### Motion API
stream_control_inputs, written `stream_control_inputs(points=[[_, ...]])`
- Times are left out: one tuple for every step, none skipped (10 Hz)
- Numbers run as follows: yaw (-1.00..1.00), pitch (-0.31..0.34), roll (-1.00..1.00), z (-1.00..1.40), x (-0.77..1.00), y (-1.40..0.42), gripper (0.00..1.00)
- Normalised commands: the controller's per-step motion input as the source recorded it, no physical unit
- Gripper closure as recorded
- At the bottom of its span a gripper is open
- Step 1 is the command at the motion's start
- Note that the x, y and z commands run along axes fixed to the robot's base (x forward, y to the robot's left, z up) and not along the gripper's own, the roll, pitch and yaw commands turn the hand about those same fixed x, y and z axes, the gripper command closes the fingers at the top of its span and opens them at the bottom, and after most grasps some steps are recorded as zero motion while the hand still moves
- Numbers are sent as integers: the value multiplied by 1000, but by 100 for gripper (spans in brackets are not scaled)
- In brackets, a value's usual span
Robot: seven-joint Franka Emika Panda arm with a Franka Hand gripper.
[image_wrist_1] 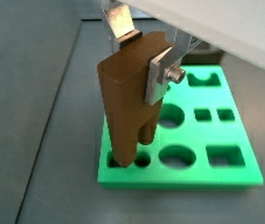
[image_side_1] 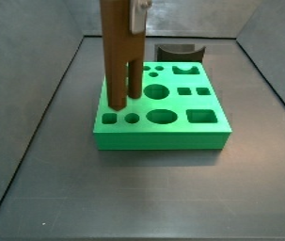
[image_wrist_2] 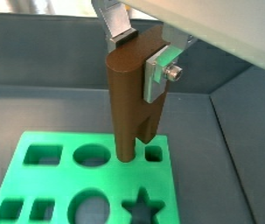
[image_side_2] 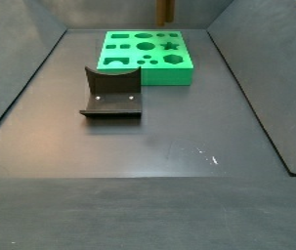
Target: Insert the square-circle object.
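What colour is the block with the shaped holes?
Bright green block, clearest in a side view; the gripper holds the brown square-circle object above it.

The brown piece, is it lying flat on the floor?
No, the brown piece stands upright in the hand, its forked lower end above the holes of the green block.

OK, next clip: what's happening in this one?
The gripper holds the square-circle object upright, fingers clamped near its top, over one end of the green block. In both wrist views the legs' lower ends are still above the block's holes, neither entering one. The fixture stands apart from the block on the floor, untouched.
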Motion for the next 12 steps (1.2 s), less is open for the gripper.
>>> stream_control_inputs(points=[[-726,-133,-107,-131,0,-371,100],[-866,-106,-86,0,0,-171,100],[-909,-121,-26,-20,-77,0,100],[-929,-191,-80,-217,-11,0,100],[-909,-223,-59,-174,-3,0,100],[-971,-141,36,-209,0,37,100],[-1000,-43,126,-211,0,0,100],[-997,-7,147,-234,0,0,100],[-846,0,166,-160,0,29,100],[-434,0,89,-114,-194,111,100],[-211,-16,27,-106,-183,111,100],[-429,0,69,-69,-91,157,100]])
